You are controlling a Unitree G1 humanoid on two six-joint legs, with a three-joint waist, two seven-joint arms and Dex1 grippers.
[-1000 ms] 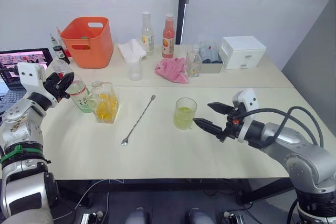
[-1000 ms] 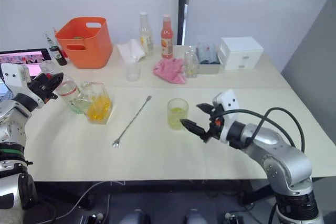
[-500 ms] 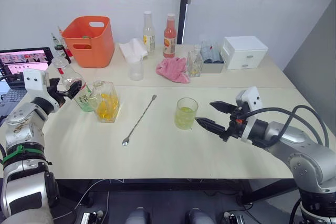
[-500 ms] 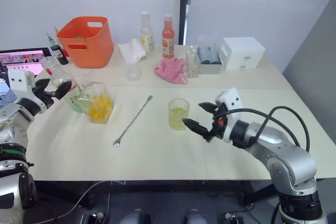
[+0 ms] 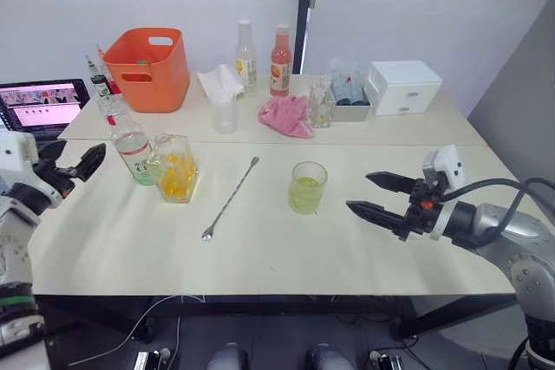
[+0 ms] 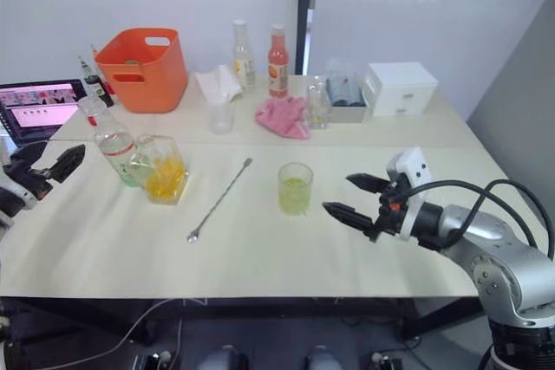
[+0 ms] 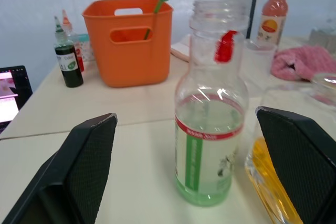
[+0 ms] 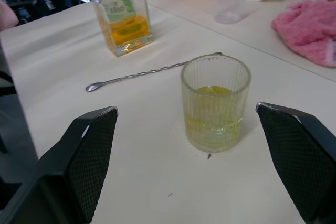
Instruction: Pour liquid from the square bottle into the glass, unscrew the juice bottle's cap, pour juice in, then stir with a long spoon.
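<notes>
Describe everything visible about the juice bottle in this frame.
The juice bottle is clear, round and slim-necked, with a green-and-white label under a red band. It stands upright on the table, uncapped, a red strip hanging at its open mouth. Pale green liquid fills it partway. The square bottle stands close beside it. The left gripper is open and apart from it.

The glass (image 8: 216, 103) is clear with vertical ribbing and holds pale yellow-green liquid. The square bottle (image 5: 175, 170) is clear too, orange-yellow inside, with green marks on its side. The juice bottle (image 7: 211, 113) has a faint green tint, a white label with a green stripe and a red band, plus a red tab hanging at its open neck. The long spoon (image 5: 229, 198) is silver on a cream table (image 5: 286, 249). Behind: an orange bin (image 5: 152, 65), a pink cloth (image 5: 285, 115), a white drawer box (image 5: 399, 85), and an orange-red bottle (image 5: 279, 60).
</notes>
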